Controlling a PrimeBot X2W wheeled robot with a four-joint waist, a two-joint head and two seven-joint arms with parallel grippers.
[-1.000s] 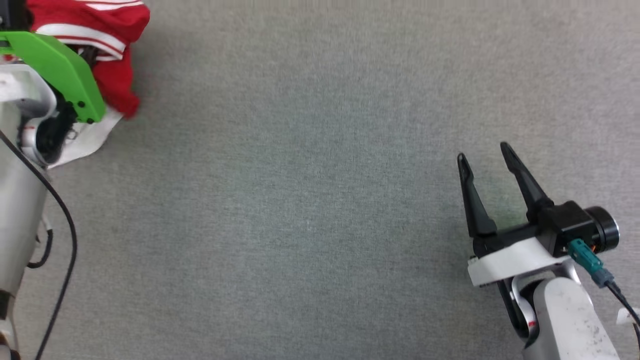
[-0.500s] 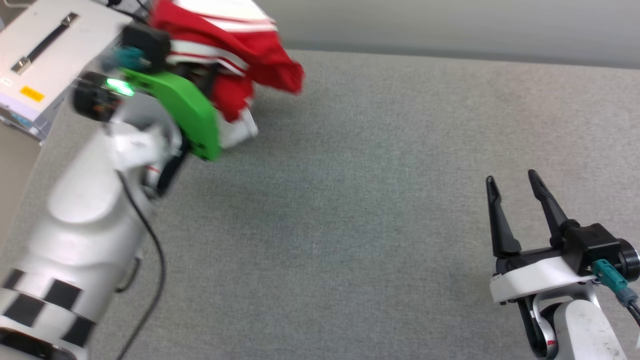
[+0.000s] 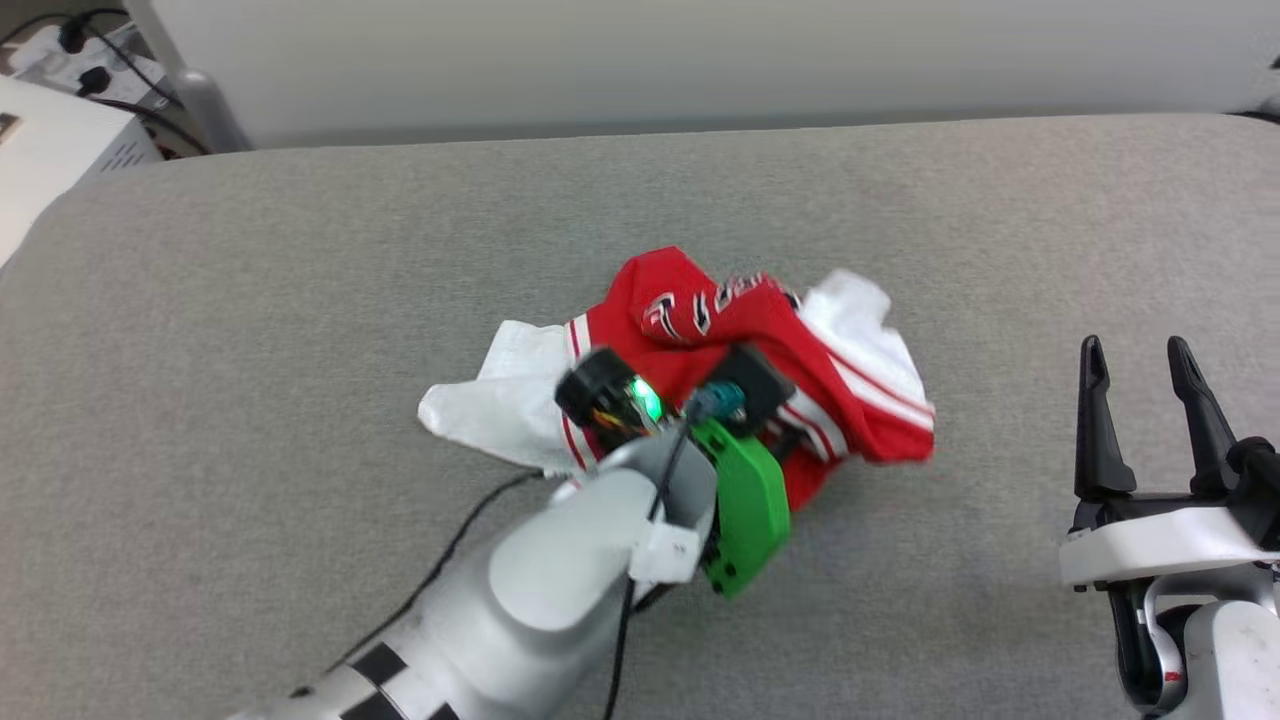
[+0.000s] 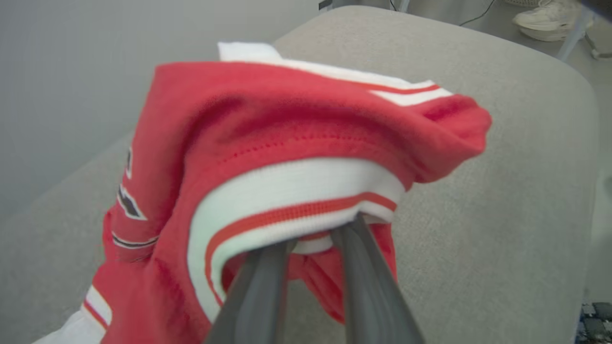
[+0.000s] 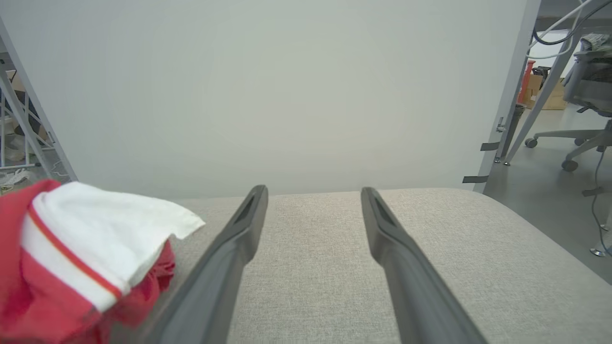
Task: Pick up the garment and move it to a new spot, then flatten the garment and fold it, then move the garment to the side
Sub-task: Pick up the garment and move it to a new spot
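Grey fabric-topped bench point(image 3: 300, 300) spans the head view, with a pale wall point(image 3: 700, 50) behind its far edge. The white left arm point(image 3: 560, 580) with black check marks reaches in from the bottom left toward the bench middle, a green bracket point(image 3: 748, 510) at the wrist.

The garment point(image 3: 730, 330) is bunched in a heap around the middle of the bench, just past that wrist. It's a red body with dark white-outlined letters up top, white sleeve fabric spilling left and right, and stripe trim showing. The heap is partly lifted off the bench.

Right end effector point(image 3: 1135, 350) is at the lower right, well apart from the garment, fingers spread wide with nothing between them and pointing at the far edge. In its wrist view the right end effector point(image 5: 313, 191) hangs over bare bench, with the garment point(image 5: 71, 248) at the left edge.

In the left wrist view the left end effector point(image 4: 322, 234) has its fingers close together, tips tucked under the white-and-red trim, pinching the garment point(image 4: 287, 129), which drapes over them.

White box point(image 3: 50, 170) sits off the bench at top left. Pale shoe point(image 4: 545, 16) lies on the floor beyond.
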